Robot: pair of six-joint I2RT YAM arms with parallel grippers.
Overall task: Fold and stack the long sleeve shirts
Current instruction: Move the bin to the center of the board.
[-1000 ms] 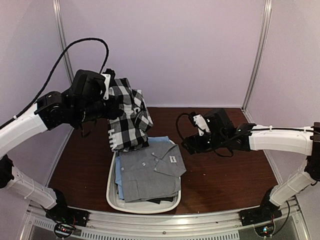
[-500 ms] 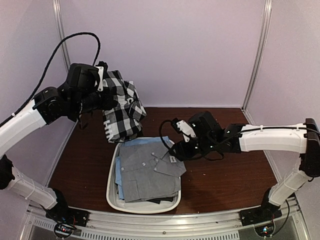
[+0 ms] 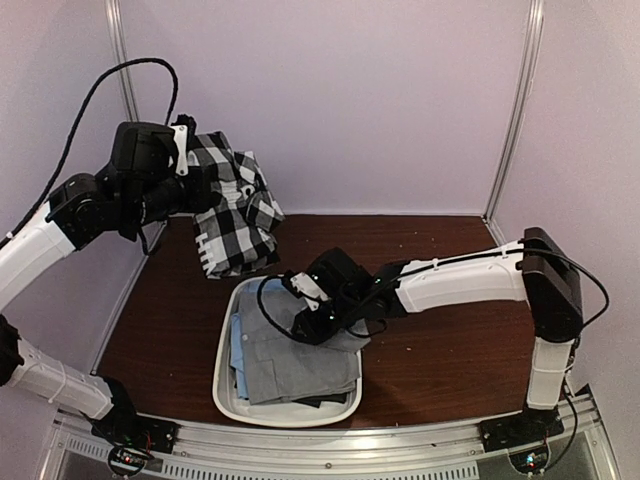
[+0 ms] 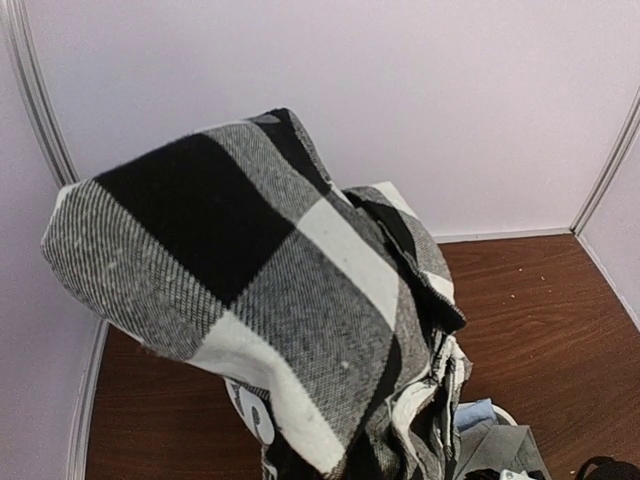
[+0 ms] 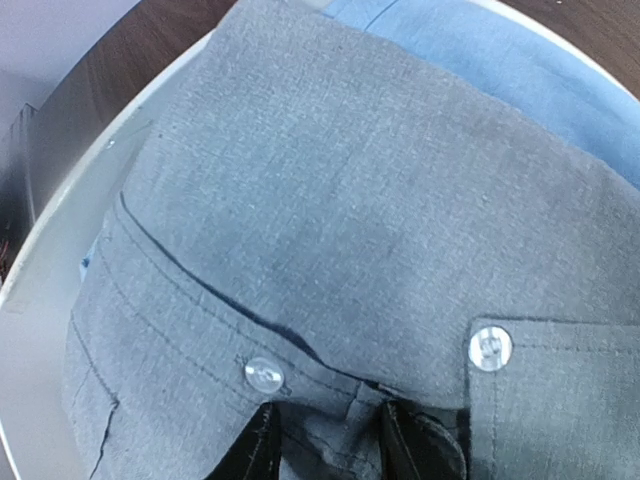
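Note:
The black-and-white checked shirt (image 3: 235, 215) hangs bunched in the air over the table's back left, with my left gripper (image 3: 200, 190) shut on its upper part. It fills the left wrist view (image 4: 280, 300) and hides the fingers there. The grey shirt (image 3: 290, 365) lies folded on top of the pile in the white tub (image 3: 225, 385). My right gripper (image 3: 315, 325) is pressed down on its button placket (image 5: 350, 200). The two black fingertips (image 5: 255, 450) pinch a small ridge of grey cloth between them, next to a clear button (image 5: 263, 373).
A light blue garment (image 3: 238, 350) lies under the grey shirt, showing along the tub's left and far side (image 5: 500, 60). Something dark sticks out at the tub's near rim. Dark wood table (image 3: 450, 350) extends to the right; white walls and metal posts enclose the back and sides.
My right arm has swung left from beside the tub and come down onto the grey shirt, its jaws narrowing. The left arm has lifted the checked shirt further left and back.

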